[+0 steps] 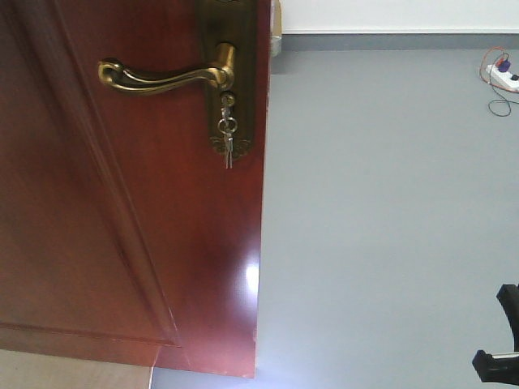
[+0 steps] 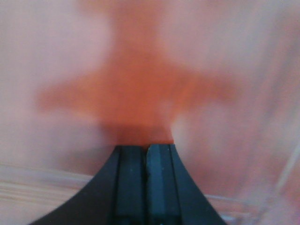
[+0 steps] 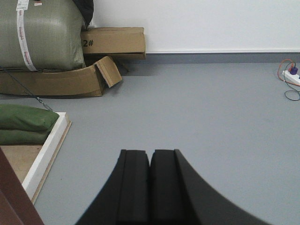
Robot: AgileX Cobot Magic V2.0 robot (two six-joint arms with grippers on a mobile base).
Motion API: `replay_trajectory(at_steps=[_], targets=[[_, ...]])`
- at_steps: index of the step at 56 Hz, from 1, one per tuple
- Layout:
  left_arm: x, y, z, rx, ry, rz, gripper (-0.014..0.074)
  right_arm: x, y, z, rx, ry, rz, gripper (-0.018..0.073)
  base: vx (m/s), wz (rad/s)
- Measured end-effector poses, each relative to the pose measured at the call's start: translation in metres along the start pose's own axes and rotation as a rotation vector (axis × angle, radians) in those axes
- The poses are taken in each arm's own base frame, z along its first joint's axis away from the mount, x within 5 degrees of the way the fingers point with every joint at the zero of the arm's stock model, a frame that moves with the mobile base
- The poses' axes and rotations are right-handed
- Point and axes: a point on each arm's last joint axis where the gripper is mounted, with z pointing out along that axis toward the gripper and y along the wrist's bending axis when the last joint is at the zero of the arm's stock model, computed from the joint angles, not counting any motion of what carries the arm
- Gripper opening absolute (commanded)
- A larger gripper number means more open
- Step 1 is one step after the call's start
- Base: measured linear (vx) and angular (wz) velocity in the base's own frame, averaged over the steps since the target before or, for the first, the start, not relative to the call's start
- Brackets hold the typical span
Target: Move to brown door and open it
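While the front camera looks ahead, the brown door point(image 1: 122, 227) fills the left half of its view, glossy and reddish, with a recessed panel and a bright reflection near its right edge. Its brass lever handle point(image 1: 166, 76) points to the left from a dark backplate point(image 1: 235, 77), and a small bunch of keys point(image 1: 227, 134) hangs from the lock just under it. To the right of the door lies grey floor point(image 1: 389, 219), with a white power strip point(image 1: 504, 77) far back by the wall. In the left wrist view, the left gripper point(image 2: 146, 154) has its two dark fingers pressed together, holding nothing, very near a blurred reddish surface. In the right wrist view, the right gripper point(image 3: 150, 159) is also closed on nothing, above the grey floor, with cardboard boxes point(image 3: 93, 61) and a large green sack point(image 3: 40, 33) well apart at the back left.
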Motion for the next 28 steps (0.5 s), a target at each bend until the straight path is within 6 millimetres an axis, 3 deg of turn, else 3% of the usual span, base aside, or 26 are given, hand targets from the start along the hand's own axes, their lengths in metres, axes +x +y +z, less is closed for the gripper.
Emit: replay_trajectory(at_steps=[28], targets=[[0.0,0.0,0.0,0.0,0.0,0.0,-0.0006,0.0,0.0,0.0,0.0,0.0,0.0,0.0,0.04,0.02]])
